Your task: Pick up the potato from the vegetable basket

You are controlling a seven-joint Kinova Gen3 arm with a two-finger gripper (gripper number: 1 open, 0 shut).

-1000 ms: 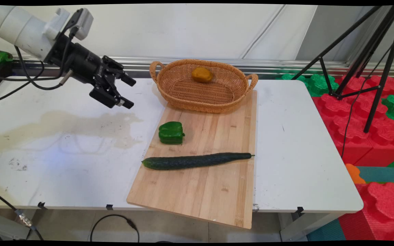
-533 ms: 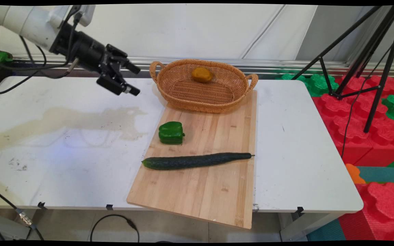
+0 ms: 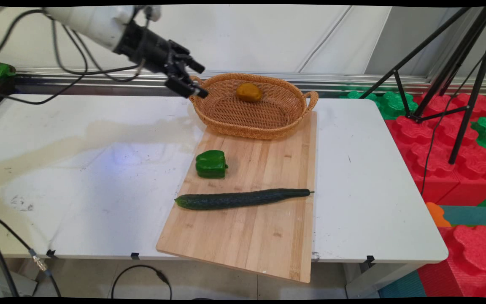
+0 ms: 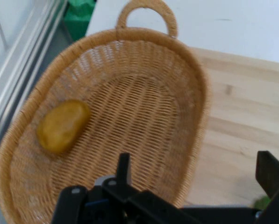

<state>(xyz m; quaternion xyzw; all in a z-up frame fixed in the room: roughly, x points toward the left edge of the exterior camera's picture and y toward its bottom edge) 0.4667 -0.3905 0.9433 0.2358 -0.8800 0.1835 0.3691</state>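
While second ago gripper (image 3: 198, 80) hung over bare table (image 3: 78, 169) left of basket (image 3: 226, 122), now sits higher and further right, at basket's left handle, jaws wide, empty. Potato (yellowish lump) (image 3: 249, 92) lies in basket's far side, apart from fingers. Pepper (image 3: 211, 164), cucumber (image 3: 243, 199) unmoved on board (image 3: 247, 240). Hand view cuts off both fingers; pepper barely peeks at corner.

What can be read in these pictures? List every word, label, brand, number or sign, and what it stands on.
None: no legible text in either view.
The gripper shows no lettering that can be made out.
The wicker basket, wooden cutting board, cucumber, green pepper and white table bear no labels or marks that read as text.
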